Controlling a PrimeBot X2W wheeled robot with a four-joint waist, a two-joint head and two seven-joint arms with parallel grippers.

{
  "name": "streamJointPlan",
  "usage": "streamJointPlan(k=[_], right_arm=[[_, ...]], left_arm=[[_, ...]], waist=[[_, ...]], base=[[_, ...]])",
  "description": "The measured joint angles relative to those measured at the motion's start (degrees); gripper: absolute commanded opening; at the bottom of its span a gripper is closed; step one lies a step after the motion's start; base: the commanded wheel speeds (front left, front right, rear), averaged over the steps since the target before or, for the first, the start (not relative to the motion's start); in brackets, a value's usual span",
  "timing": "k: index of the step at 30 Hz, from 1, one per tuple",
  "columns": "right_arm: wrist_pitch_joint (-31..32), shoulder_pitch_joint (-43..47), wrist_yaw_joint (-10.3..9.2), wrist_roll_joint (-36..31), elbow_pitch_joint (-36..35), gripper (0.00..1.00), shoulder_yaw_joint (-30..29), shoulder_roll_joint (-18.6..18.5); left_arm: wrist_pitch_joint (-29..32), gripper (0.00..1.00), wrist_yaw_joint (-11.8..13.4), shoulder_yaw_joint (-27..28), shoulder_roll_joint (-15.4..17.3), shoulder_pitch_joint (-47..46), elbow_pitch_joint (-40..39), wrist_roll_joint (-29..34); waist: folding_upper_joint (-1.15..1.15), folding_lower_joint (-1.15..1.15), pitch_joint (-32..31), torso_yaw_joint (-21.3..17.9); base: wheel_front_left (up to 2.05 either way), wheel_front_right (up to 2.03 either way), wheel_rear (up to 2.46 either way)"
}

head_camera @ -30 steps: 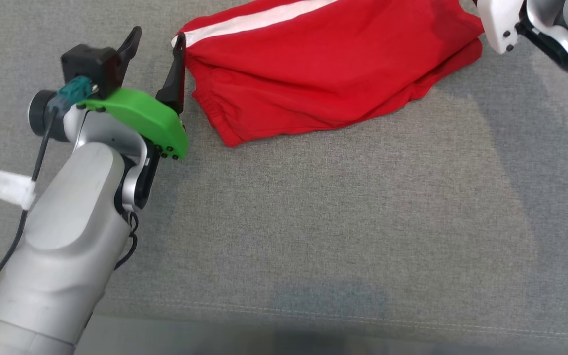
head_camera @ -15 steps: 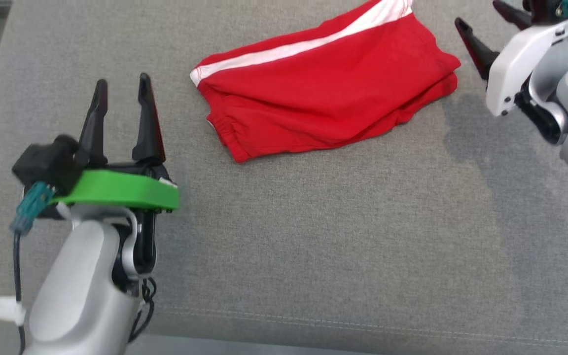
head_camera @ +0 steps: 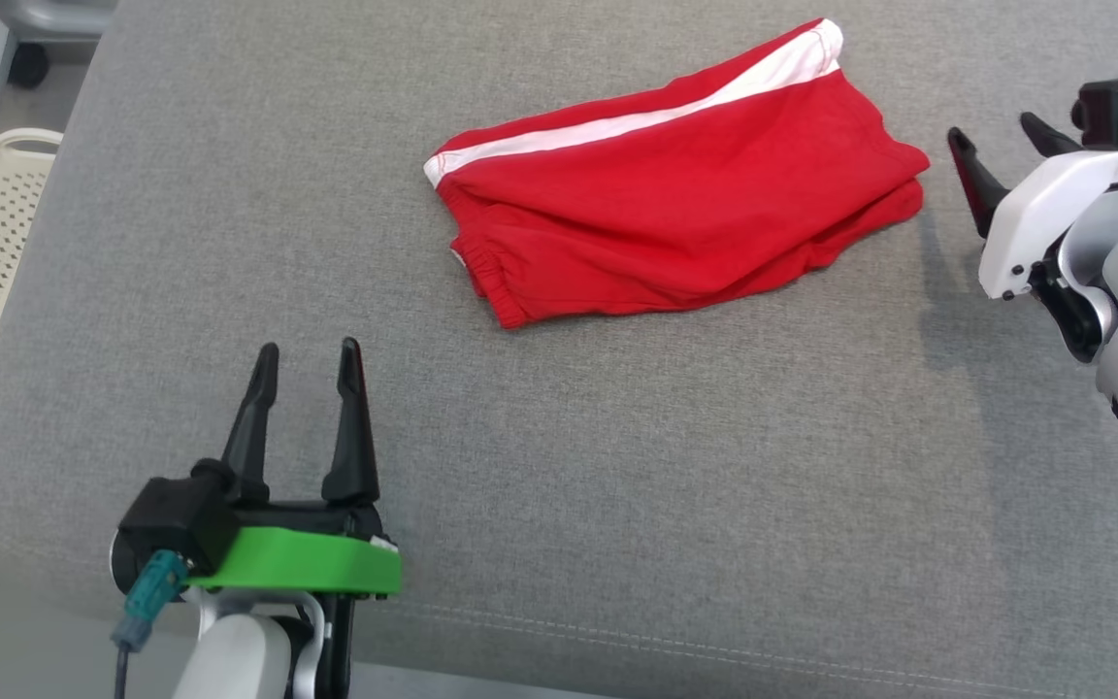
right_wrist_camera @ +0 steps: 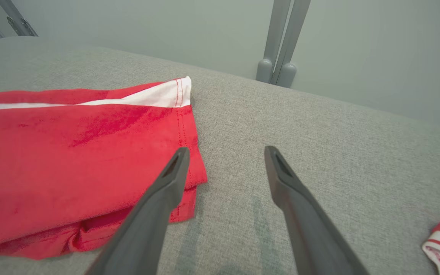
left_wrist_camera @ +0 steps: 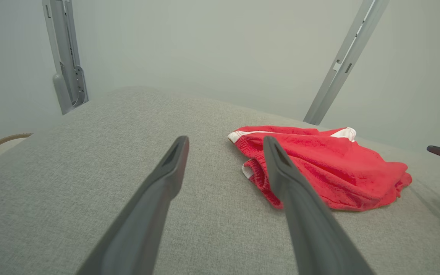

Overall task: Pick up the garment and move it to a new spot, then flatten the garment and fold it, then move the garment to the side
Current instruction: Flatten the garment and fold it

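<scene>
I have both pincers empty and spread wide; the left pincer (head_camera: 310,346) hangs near my edge of the grey surface (head_camera: 617,466), and the right pincer (head_camera: 993,126) sits out at the far right. The garment (head_camera: 675,233), red shorts with a white stripe, lies folded on the surface ahead of me, toward the far side. Its long axis runs left to right, tilting away from me at the right end; the elastic waistband is at the left end, the hems at the right. The right pincer is just beside the hem end, not touching, with the cloth to its left; the left pincer is well apart from the waistband end, which lies ahead and to its right. So I judge the right arm the nearer one; the fold looks done, so shifting the garment aside seems to be what remains; pulling from one end alone could undo the fold.
</scene>
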Motion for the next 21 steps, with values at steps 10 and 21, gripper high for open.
streamJointPlan(k=[10,21], right_arm=[[0.58,0.43,-0.01,0.75,4.59,1.00,-1.41,3.72],[1.89,2.30,-0.01,3.10,6.41,0.76,-2.68,5.65]], left_arm=[[-0.01,1.00,-1.97,1.16,-1.97,3.12,-1.43,5.02],[0.00,1.00,-3.37,1.99,-2.44,3.43,-0.56,6.48]], waist=[[0.00,0.00,2.36,1.84],[0.00,0.00,2.75,2.18]], base=[[0.00,0.00,0.00],[0.00,0.00,0.00]])
